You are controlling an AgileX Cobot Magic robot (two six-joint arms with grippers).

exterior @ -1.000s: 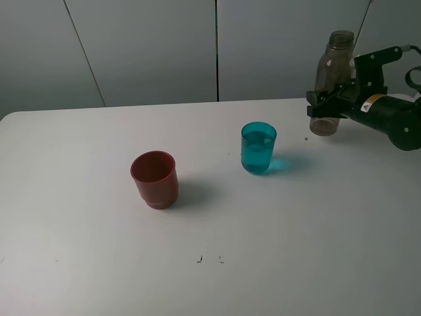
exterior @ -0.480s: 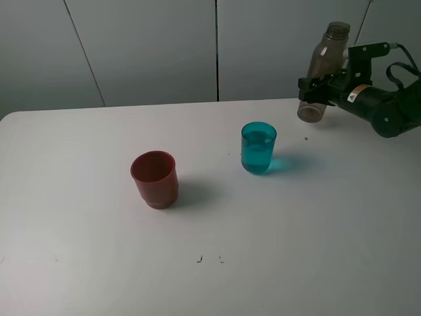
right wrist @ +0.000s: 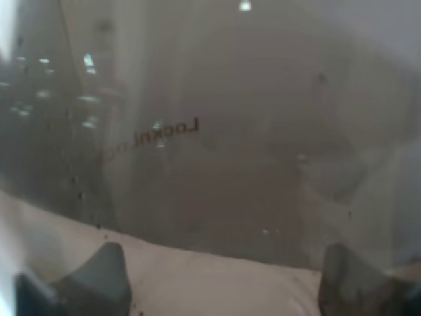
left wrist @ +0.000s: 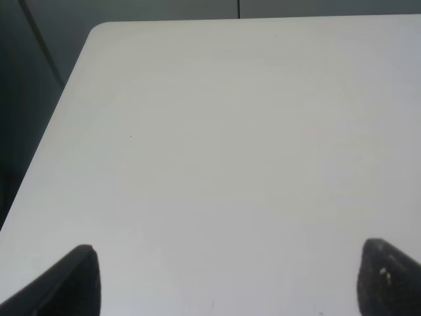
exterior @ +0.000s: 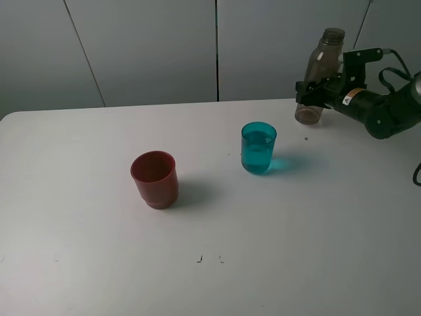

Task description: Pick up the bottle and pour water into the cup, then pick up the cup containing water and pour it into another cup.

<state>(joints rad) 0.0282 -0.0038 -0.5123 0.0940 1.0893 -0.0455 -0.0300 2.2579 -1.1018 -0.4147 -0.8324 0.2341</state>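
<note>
The smoky grey-brown bottle (exterior: 323, 62) hangs slightly tilted above the table's far right corner, with my right gripper (exterior: 316, 91) shut on its lower body. In the right wrist view the bottle (right wrist: 217, 151) fills almost the whole picture between the right gripper (right wrist: 223, 276) fingertips. The teal cup (exterior: 258, 147) stands upright near the table's middle with water in it, in front of and to the left of the bottle. The red cup (exterior: 154, 178) stands upright further left. My left gripper (left wrist: 230, 283) is open over bare table, holding nothing, and is out of the exterior view.
The white table (exterior: 296, 237) has a few small dark specks near its front middle and one near the bottle. A grey panelled wall (exterior: 151, 46) runs behind it. The left wrist view shows the table's edge and rounded corner (left wrist: 99, 29).
My right gripper has lowered the bottle a little and carried it slightly left, towards the back. Both cups have stayed put.
</note>
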